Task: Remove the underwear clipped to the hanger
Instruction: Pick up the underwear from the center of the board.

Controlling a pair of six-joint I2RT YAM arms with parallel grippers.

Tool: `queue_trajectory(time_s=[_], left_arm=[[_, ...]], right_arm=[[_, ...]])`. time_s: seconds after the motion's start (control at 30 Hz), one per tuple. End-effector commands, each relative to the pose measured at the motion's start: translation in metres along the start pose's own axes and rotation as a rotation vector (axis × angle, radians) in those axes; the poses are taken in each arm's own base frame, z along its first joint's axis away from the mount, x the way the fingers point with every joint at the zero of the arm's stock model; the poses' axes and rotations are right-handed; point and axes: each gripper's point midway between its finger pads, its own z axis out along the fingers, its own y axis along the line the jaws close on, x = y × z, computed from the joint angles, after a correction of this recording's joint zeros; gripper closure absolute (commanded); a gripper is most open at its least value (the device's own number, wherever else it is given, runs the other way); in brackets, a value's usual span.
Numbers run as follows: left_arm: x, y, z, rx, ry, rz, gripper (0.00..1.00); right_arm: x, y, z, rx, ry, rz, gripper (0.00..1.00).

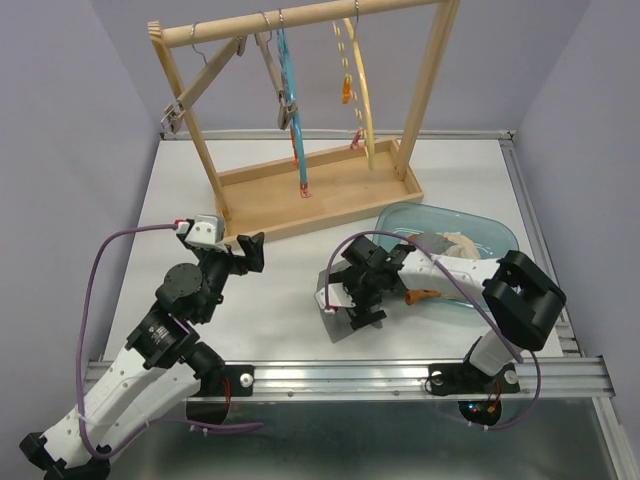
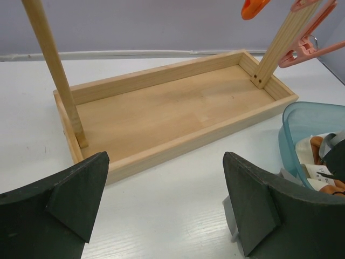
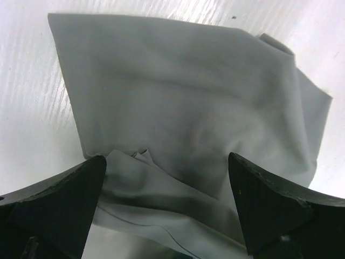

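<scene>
Right wrist view: my right gripper (image 3: 167,181) has its fingers spread wide, poised directly over the crumpled grey cloth underwear (image 3: 183,97), which lies on the white table (image 3: 27,81). I cannot tell whether my fingertips touch it. In the top view, that garment sits just beside the translucent blue plastic tub (image 1: 495,228), where a beige cloth garment (image 1: 462,243) lies inside. My left gripper (image 2: 164,189) also stands apart, holding nothing, high over the table and facing the shallow tray base of the wooden rack (image 2: 161,108).
</scene>
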Motion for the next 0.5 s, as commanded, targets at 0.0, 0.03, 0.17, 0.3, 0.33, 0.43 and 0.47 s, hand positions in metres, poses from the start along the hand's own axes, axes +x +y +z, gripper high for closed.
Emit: queue_trajectory(time_s=[0.0,0.03,0.17,0.3,0.33,0.43,0.47], left_arm=[[-0.009,-0.002,0.001,0.013,-0.04,-0.007,0.01],[-0.009,-0.002,0.001,0.013,-0.038,-0.007,0.01],[-0.009,-0.002,0.001,0.015,-0.041,-0.011,0.01],[-0.008,-0.003,0.001,0.025,-0.042,-0.017,0.01],[-0.008,-0.003,0.001,0.023,-0.042,-0.018,0.01],[-0.008,-0.003,0.001,0.027,-0.045,-0.019,0.01],[-0.008,-0.003,0.002,0.028,-0.044,-0.021,0.01]], right_arm=[[-0.002,-0.019,0.001,0.074,0.059,-0.031,0.0],[-0.001,-0.019,0.003,0.075,0.067,-0.032,0.0],[0.004,-0.021,0.011,0.075,0.107,-0.018,0.04],[0.009,-0.016,0.018,0.056,0.131,-0.01,0.12],[0.011,-0.015,0.02,0.047,0.137,-0.003,0.14],[0.014,-0.009,0.025,0.028,0.147,0.01,0.22],[0.016,-0.007,0.028,0.02,0.153,0.014,0.25]])
